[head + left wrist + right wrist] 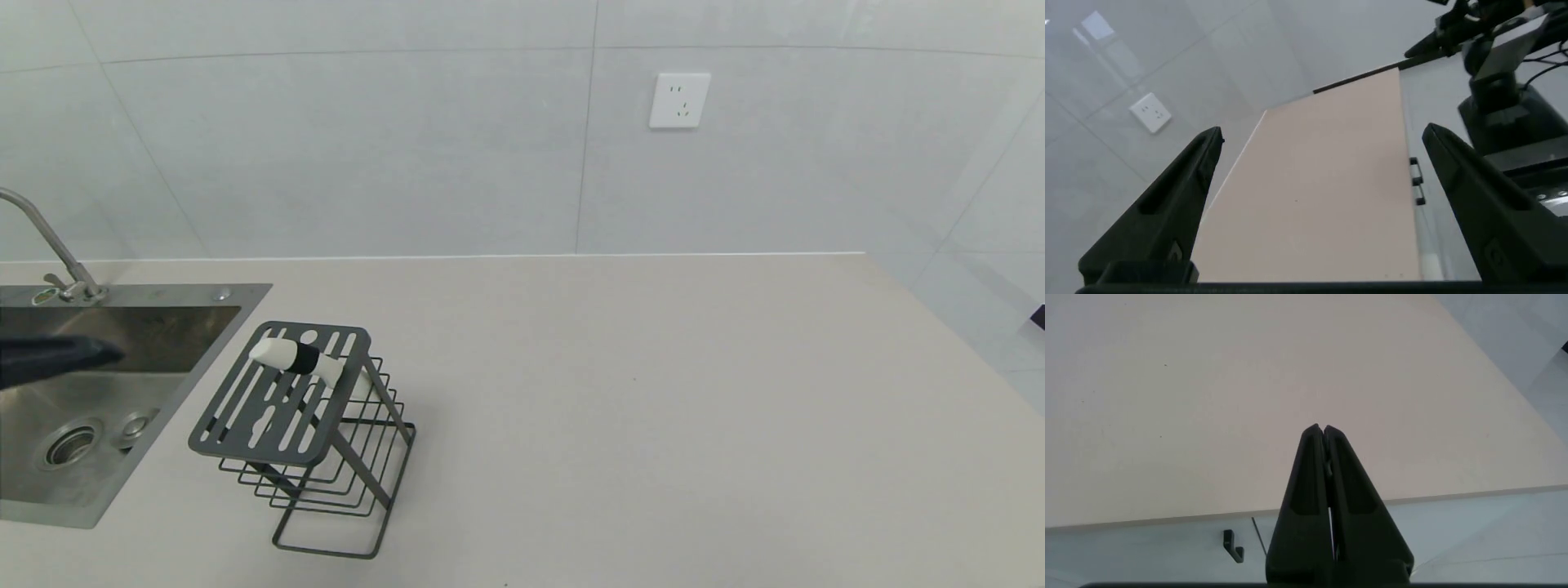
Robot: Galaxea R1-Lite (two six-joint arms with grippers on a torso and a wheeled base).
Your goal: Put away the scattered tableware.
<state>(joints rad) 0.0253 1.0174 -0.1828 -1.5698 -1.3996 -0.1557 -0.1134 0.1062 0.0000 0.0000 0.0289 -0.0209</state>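
We saw a broad beige counter (653,408) with a stainless steel sink (163,300) sunk in its left side. Just right of the sink stood a dark grey wire rack with a slotted top (269,412). Our left end effector (1323,135) was released, fingers wide apart. Our right end effector (1324,431) was clenched on nothing over the counter's near edge. A white-and-black handled utensil (298,358) sat tilted in a far slot of the rack.

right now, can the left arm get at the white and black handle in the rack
Probably yes: the left hand, open, hangs over the sink beside the rack, with nothing between it and the handle.
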